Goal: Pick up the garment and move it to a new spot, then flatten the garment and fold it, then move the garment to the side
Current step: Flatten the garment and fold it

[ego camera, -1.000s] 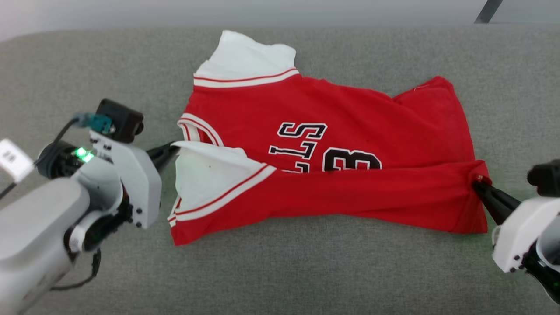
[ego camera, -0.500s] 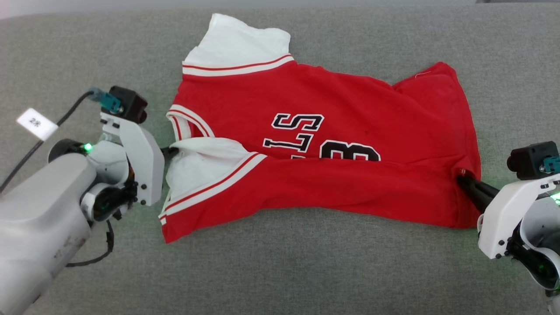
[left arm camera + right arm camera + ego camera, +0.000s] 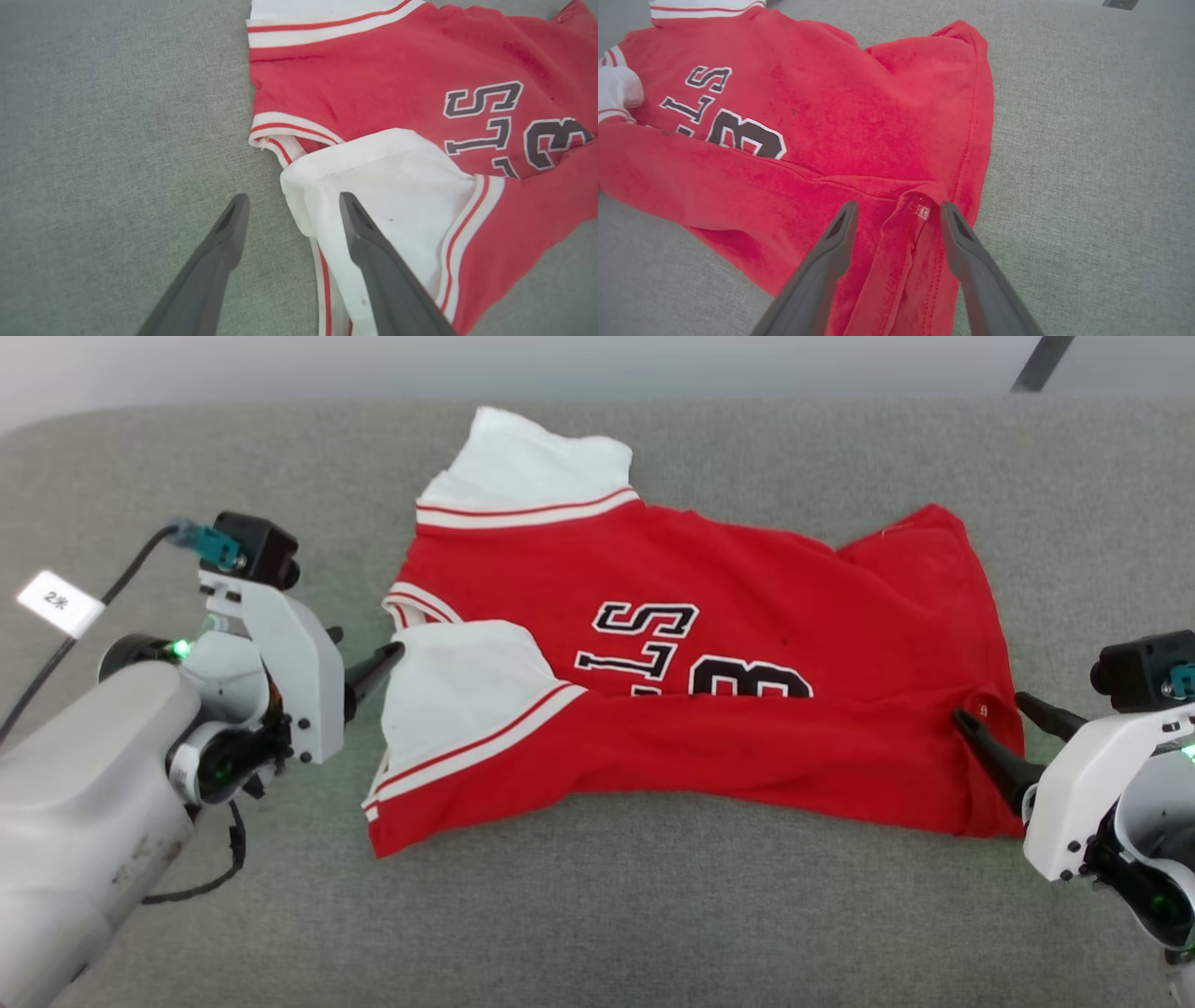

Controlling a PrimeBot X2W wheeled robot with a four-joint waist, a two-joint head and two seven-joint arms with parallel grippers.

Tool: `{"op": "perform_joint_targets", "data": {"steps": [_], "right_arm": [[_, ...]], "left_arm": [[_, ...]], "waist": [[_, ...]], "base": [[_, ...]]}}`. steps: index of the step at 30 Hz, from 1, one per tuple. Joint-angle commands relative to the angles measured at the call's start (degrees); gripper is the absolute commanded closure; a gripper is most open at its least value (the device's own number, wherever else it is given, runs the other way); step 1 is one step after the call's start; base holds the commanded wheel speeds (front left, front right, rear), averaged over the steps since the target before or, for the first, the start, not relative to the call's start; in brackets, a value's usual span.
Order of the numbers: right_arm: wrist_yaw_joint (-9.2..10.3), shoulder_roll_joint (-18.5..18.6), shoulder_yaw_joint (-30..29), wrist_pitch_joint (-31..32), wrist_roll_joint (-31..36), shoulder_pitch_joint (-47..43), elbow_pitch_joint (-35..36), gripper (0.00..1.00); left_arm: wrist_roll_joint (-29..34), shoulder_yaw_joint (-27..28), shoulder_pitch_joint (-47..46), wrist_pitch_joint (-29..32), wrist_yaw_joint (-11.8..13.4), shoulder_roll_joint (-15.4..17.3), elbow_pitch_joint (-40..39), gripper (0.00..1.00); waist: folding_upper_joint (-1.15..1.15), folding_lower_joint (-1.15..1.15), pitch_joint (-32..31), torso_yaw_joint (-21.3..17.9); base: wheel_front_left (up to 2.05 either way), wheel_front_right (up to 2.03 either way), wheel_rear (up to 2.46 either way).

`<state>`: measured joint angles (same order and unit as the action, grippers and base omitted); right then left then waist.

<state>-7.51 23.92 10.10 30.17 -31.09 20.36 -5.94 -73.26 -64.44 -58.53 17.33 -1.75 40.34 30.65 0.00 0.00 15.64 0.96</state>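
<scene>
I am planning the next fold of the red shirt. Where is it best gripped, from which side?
On the shirt, likely the far edge, not yet folded: the far white sleeve for the left gripper, the far hem corner for the right gripper. Come from the two ends, low: it lies flat.

The shirt [image 3: 709, 569] folds over itself, hiding the lower half of its black lettering [image 3: 653, 635]; its hem tag [image 3: 920, 211] is too small to read.
</scene>
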Motion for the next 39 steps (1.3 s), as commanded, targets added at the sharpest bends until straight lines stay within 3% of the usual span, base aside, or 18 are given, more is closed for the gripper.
{"op": "perform_joint_targets", "data": {"steps": [1,6,12,27,39], "right_arm": [[0.04,-0.33,-0.32,-0.44,0.64,-1.2,0.28,0.0],[0.04,-1.05,-1.66,-1.53,1.01,-2.74,1.26,0.0],[0.04,-2.64,-4.0,-1.95,1.49,-5.53,3.72,0.0],[0.04,-8.77,-11.24,-2.38,3.45,-15.72,14.49,0.0],[0.04,-12.3,-14.59,-1.2,3.85,-18.4,18.86,0.0]], "left_arm": [[-0.45,0.33,0.99,-0.48,0.47,0.44,-0.46,0.0],[-2.79,1.28,2.99,-0.06,2.09,1.24,-3.1,0.0],[-6.28,1.04,5.32,4.86,5.32,3.09,-6.42,0.0],[-14.06,-0.73,10.43,18.27,13.84,7.99,-11.8,0.0],[-15.44,-0.99,13.0,19.02,15.37,8.16,-9.57,0.0]], "waist": [[0.0,0.0,-1.62,0.7],[0.0,0.0,-4.43,1.4],[0.0,0.0,-7.33,1.21],[0.0,0.0,-8.05,-5.57],[0.0,0.0,-5.38,-8.56]], "base": [[0.0,0.0,0.0],[0.0,0.0,0.0],[0.0,0.0,0.0],[0.0,0.0,0.0],[0.0,0.0,0.0]]}}
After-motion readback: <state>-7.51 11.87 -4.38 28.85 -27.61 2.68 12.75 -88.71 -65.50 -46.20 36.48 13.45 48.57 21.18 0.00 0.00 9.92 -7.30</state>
